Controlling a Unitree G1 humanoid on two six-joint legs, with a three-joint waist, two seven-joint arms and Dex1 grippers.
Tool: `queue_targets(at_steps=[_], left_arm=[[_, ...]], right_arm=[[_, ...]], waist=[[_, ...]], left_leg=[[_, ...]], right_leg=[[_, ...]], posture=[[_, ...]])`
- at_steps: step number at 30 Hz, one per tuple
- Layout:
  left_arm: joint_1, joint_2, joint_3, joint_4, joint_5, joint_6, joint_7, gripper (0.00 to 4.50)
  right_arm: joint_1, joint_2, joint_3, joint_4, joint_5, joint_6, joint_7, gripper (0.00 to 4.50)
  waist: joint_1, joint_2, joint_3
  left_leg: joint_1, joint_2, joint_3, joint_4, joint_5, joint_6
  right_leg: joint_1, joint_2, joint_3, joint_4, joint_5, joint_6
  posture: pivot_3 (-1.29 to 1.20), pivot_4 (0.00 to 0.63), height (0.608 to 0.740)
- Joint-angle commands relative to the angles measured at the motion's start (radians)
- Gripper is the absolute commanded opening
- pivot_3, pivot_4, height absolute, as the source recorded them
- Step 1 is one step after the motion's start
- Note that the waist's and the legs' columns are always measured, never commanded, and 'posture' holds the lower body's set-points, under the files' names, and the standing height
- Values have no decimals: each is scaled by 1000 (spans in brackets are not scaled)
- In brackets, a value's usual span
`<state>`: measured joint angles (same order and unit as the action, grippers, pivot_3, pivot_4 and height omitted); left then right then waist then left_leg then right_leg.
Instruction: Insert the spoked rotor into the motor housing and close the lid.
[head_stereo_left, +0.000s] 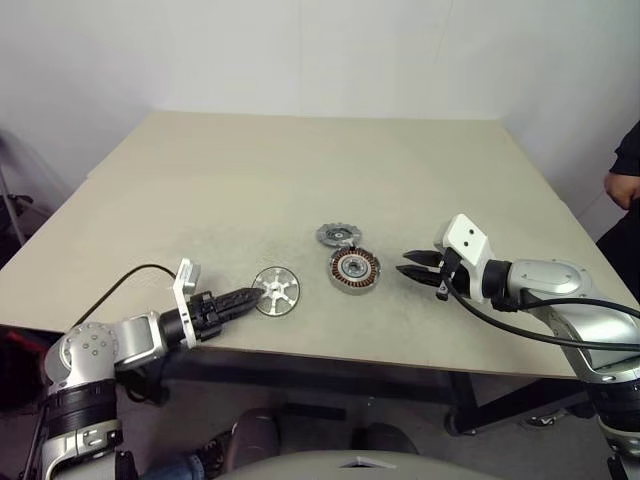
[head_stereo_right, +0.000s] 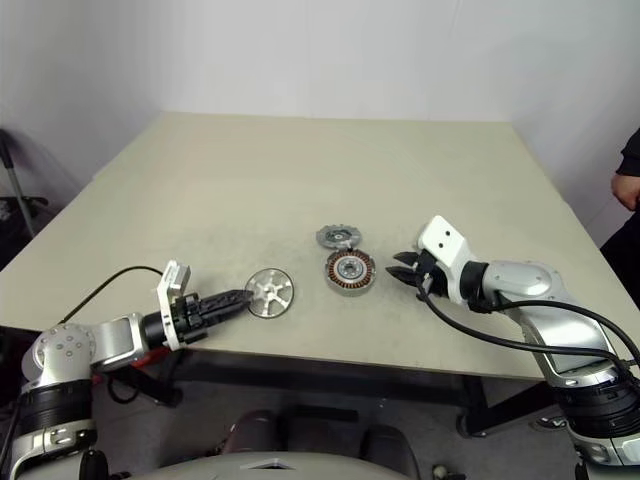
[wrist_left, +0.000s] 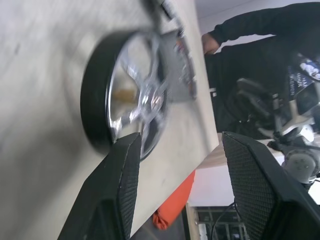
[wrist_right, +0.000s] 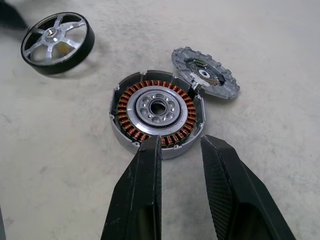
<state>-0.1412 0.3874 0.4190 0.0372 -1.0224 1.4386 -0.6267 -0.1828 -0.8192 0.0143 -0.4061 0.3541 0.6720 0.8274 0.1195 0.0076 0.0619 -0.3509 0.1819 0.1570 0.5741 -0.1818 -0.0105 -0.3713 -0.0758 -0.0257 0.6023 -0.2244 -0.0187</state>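
On table (head_stereo_left: 300, 160), rotor (head_stereo_left: 276, 291) just left of housing (head_stereo_left: 354, 270); close parted left gripper (head_stereo_left: 252, 296) squarely across rim, right gripper (head_stereo_left: 412, 264) parted, empty.

A beige table (head_stereo_left: 300, 170) carries the spoked rotor (head_stereo_left: 276, 291), motor housing (head_stereo_left: 354, 270) and lid (head_stereo_left: 339, 235).

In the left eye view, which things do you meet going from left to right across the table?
Left gripper → spoked rotor → motor housing → right gripper. The lid lies just behind the housing, so its place in the order is unclear.
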Motion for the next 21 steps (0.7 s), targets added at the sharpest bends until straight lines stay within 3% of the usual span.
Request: queue_targets(at_steps=[1,8,21], left_arm=[[8,21,13,-19,-20,-15,-15,2723],[14,43,48,-11,-37,-21,-8,2723],[33,-2,-1,1,3,-77,34,2723]], right_arm=[[-5,-7,-23,-8,0,-22,6,1224],[-17,-2,-9,21,-8,-32,11,1224],[-59,2,6,47,-19,-27,18,1224]], waist=[[1,-1,0],[1,-1,0],[1,-1,0]], left_leg=[[0,0,0,-1,0,0],[0,-1,0,-1,0,0],[0,0,0,-2,0,0]], right_leg=[[0,0,0,0,0,0],[0,0,0,-1,0,0],[0,0,0,-1,0,0]], posture=[[0,0,740],[0,0,740],[0,0,740]])
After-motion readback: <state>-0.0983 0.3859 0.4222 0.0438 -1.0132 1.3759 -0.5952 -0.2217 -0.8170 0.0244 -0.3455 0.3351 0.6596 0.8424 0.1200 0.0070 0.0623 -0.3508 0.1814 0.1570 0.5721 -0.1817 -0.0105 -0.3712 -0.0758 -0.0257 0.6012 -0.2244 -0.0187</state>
